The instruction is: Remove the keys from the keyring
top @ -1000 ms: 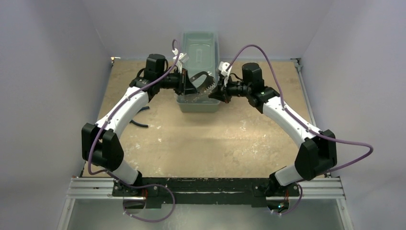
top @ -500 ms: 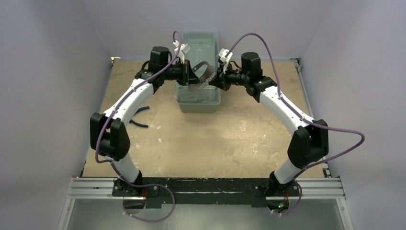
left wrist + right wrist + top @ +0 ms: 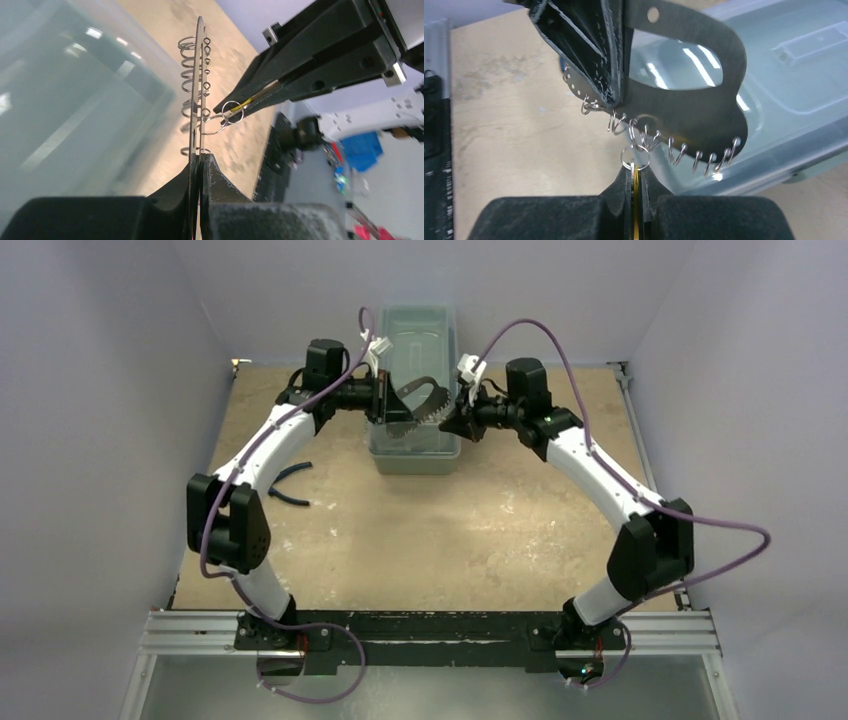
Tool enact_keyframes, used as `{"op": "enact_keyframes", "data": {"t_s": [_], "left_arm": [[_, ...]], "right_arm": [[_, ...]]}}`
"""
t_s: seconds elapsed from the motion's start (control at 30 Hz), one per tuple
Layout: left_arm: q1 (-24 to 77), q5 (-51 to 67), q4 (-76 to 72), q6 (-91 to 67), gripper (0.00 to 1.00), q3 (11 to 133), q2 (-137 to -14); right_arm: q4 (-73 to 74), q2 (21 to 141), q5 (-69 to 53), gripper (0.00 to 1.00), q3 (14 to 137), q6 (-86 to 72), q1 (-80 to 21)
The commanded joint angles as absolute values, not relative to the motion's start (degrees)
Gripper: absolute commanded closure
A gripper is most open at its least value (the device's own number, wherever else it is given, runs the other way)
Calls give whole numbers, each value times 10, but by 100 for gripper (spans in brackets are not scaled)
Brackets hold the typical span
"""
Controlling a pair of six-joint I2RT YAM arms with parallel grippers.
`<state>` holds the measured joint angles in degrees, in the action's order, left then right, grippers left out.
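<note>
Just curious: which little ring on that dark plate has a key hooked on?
The ring nearest the right fingers: only it links to the loop on their yellow key. Others hang bare.

Keyring in left hand, key in right hand just right, seemingly over bin

Setting: robotics lab test cell. Plain pale walls box in a scuffed tan worktop. An aluminium extrusion rail along the near edge carries the left arm and right arm, with purple cables looped loose. Left wrist view: a blurred blue object among equipment beyond the cell.
</note>
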<state>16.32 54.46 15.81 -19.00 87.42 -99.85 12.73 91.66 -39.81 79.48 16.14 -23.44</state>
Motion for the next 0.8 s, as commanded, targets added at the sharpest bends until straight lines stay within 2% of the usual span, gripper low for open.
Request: {"op": "enact_keyframes", "data": {"t_s": [0.0, 0.2, 0.37, 0.6, 0.77], "left_arm": [[173, 598, 229, -114, 100, 828, -931], [201, 519, 201, -105, 100, 647, -824], [206, 438, 51, -252, 100, 467, -748], [207, 379, -9, -256, 100, 357, -733], [207, 369, -94, -230, 100, 309, -761]], "right_arm": [[129, 806, -432, 100, 714, 166, -237], [158, 738, -411, 100, 586, 182, -266], [112, 715, -400, 100, 499, 144, -318], [-27, 743, -401, 100, 413, 60, -327], [-78, 816, -402, 100, 403, 48, -342]]}}
